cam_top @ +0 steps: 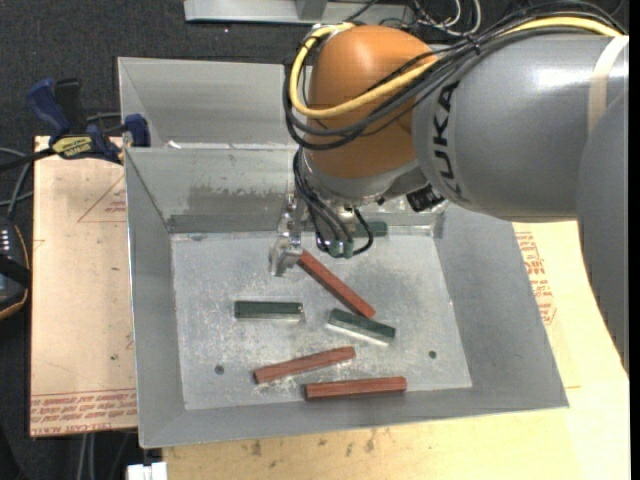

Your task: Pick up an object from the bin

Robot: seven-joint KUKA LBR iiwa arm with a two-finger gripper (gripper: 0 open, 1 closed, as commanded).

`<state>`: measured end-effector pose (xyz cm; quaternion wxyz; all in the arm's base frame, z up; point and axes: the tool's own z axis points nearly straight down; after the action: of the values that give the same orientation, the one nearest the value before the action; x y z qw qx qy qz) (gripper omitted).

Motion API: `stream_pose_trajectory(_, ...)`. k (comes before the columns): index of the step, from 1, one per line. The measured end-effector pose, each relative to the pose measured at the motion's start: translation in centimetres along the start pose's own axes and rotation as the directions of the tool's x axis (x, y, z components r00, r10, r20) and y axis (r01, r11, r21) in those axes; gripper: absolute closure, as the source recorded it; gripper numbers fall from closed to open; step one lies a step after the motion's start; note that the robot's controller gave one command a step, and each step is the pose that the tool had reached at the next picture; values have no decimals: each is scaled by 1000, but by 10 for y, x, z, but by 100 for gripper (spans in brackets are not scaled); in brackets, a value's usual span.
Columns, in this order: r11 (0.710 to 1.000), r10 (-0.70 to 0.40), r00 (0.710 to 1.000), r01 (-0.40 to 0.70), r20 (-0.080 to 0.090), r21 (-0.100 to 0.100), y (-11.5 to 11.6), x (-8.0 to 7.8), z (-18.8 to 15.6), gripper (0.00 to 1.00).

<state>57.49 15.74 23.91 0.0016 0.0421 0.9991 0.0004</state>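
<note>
My gripper (312,251) hangs under the orange wrist cover, low over the back middle of the bin floor. Its fingers stand apart, a silver one on the left (287,254) and a dark one on the right. The upper end of a red-brown bar (338,287) lies just below and between them; the bar runs diagonally down to the right. I cannot tell whether the fingers touch it. A dark green bar (268,310) lies flat a little in front of the gripper. A green bar with a pale edge (360,326) lies by the red-brown bar's lower end.
Two more red-brown bars lie near the bin's front: one slanted (303,365), one flat (355,388). The bin's sloped back wall rises right behind the gripper. The big grey arm covers the bin's back right.
</note>
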Motion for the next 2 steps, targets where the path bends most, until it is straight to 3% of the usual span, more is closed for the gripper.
stream_pose_trajectory(1, 1000, 1, 1000, -1, 12, -5, 1, 0, 1, 100)
stream_pose_trajectory(2, 994, 110, 994, -110, -5, 2, -51, -11, 119, 0)
